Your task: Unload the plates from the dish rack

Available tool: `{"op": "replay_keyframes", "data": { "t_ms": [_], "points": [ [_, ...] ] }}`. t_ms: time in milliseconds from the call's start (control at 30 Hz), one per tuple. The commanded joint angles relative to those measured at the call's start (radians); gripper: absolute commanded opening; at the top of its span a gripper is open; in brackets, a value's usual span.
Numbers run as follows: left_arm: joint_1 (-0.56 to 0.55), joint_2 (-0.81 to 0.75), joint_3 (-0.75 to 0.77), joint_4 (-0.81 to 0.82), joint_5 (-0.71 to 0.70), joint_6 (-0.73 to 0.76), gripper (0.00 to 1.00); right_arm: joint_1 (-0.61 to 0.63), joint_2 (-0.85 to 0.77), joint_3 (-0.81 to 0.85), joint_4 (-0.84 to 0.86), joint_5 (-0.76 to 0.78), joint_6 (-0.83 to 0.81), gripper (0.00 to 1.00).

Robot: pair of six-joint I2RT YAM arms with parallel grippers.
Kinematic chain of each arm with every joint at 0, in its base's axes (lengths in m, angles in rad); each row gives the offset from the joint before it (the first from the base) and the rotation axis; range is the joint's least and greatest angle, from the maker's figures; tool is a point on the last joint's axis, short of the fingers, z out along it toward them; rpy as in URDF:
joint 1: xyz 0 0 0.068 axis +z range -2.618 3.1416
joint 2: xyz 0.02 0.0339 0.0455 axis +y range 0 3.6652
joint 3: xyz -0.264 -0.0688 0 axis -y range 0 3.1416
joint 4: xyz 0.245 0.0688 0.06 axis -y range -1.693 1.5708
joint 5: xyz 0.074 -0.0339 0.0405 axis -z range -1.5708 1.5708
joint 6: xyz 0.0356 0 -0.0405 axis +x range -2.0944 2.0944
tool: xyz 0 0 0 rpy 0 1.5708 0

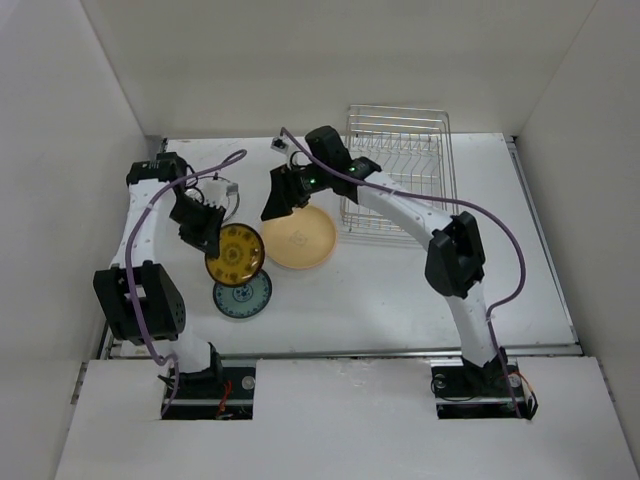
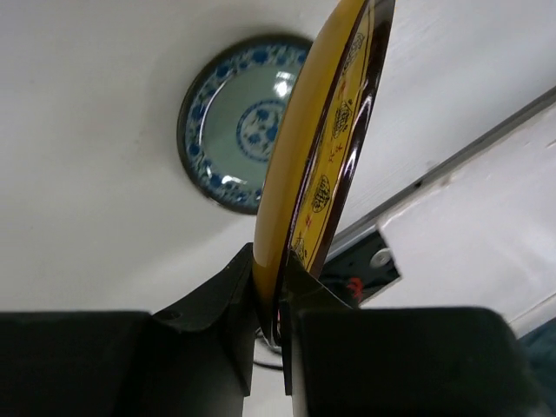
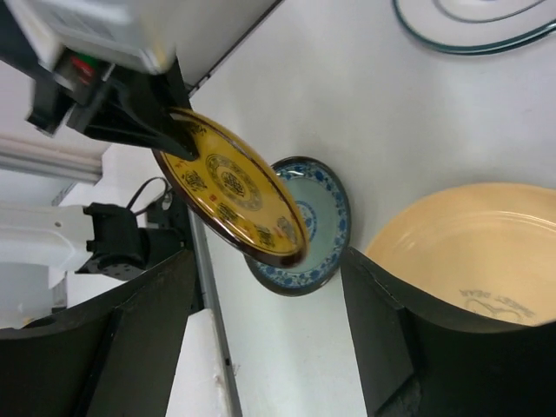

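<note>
One patterned plate (image 2: 326,165) is hanging tilted, clamped in the left tool (image 2: 276,278); it is probably needing levelling before lowering onto the blue-rimmed plate (image 2: 230,117) beneath.

Yellow plate (image 1: 235,253) is being held tilted over blue-patterned plate (image 1: 243,295), which is lying flat; tan plate (image 1: 298,240) is lying flat beside rack (image 1: 398,150).

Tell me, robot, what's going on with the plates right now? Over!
Left claw shut on the yellow patterned plate, tilted over the blue-and-white plate. Right claw open beside the tan plate. Nothing seen in the way.
</note>
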Motion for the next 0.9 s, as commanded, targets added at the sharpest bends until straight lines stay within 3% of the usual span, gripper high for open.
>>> {"op": "replay_keyframes", "data": {
  "t_ms": [0, 200, 300, 467, 533, 767, 867],
  "points": [
    [0.002, 0.032, -0.049, -0.183, -0.081, 0.159, 0.00, -0.041, -0.123, 0.006, 0.001, 0.072, -0.031, 0.73],
    [0.002, 0.133, -0.065, -0.225, -0.081, 0.179, 0.02, -0.093, -0.170, -0.021, -0.008, 0.118, -0.031, 0.73],
    [-0.008, 0.188, -0.056, -0.240, -0.080, 0.213, 0.15, -0.103, -0.191, -0.034, -0.008, 0.129, -0.040, 0.73],
    [-0.063, 0.239, -0.089, -0.228, -0.145, 0.213, 0.27, -0.112, -0.191, -0.043, -0.008, 0.138, -0.050, 0.73],
    [-0.075, 0.250, -0.089, -0.219, -0.159, 0.213, 0.39, -0.112, -0.191, -0.043, -0.008, 0.138, -0.050, 0.73],
    [-0.075, 0.218, -0.099, -0.176, -0.222, 0.180, 0.57, -0.112, -0.200, -0.043, -0.027, 0.157, -0.068, 0.73],
    [-0.075, 0.179, -0.053, -0.165, -0.213, 0.154, 0.59, -0.122, -0.209, -0.043, -0.037, 0.166, -0.068, 0.73]
  ]
}}
